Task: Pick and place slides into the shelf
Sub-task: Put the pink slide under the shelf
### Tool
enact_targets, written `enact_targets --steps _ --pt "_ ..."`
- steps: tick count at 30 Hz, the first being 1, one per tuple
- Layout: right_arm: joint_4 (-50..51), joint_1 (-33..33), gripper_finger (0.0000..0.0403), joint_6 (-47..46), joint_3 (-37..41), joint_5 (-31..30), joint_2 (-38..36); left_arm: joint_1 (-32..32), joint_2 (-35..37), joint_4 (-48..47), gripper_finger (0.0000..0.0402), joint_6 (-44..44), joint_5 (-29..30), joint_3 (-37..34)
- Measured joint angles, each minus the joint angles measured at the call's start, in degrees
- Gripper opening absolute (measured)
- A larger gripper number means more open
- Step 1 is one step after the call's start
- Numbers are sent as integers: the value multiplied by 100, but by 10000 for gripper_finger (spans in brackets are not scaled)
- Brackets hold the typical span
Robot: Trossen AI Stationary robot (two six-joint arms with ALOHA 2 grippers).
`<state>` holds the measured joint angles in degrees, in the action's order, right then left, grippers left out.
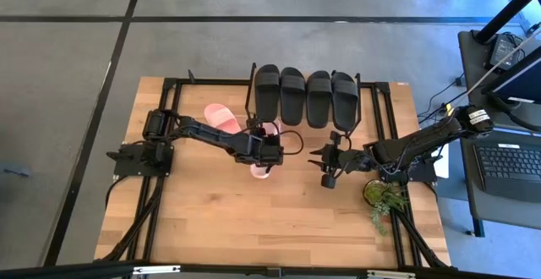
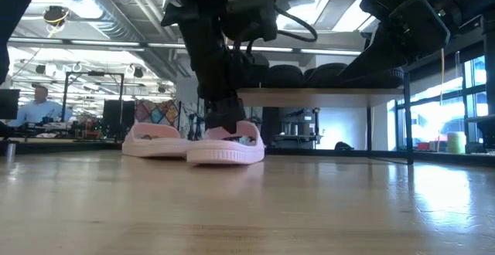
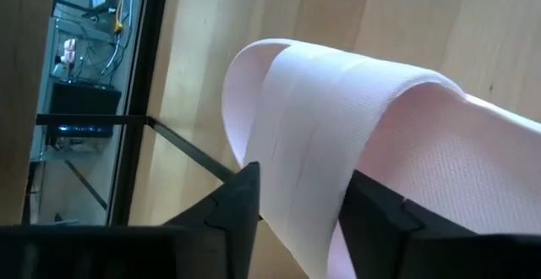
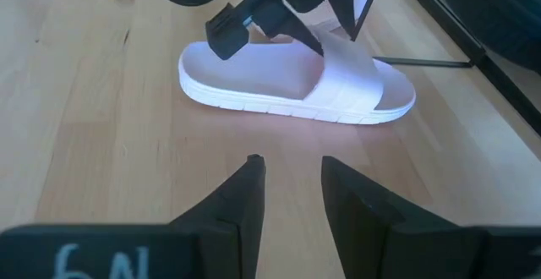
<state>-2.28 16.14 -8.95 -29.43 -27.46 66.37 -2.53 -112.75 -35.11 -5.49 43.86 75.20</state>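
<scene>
Left gripper stands over the nearer pink slide, its dark fingers parted narrowly either side of the wide, finely ribbed, arched strap; whether they still pinch it cannot be told. That rubbery slide rests flat on the wooden bench just before the shelf, whose top carries four black slides. Right gripper hovers beside, fingers partly open, empty.

It was a lab or workshop: exposed ceiling ducts, cluttered benches, a laptop beside the rig.
</scene>
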Motion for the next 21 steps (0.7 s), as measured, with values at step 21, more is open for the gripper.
enact_targets --steps 21 --pt "31 0 120 -455 0 0 2 -659 594 -1051 175 417 -2002 597"
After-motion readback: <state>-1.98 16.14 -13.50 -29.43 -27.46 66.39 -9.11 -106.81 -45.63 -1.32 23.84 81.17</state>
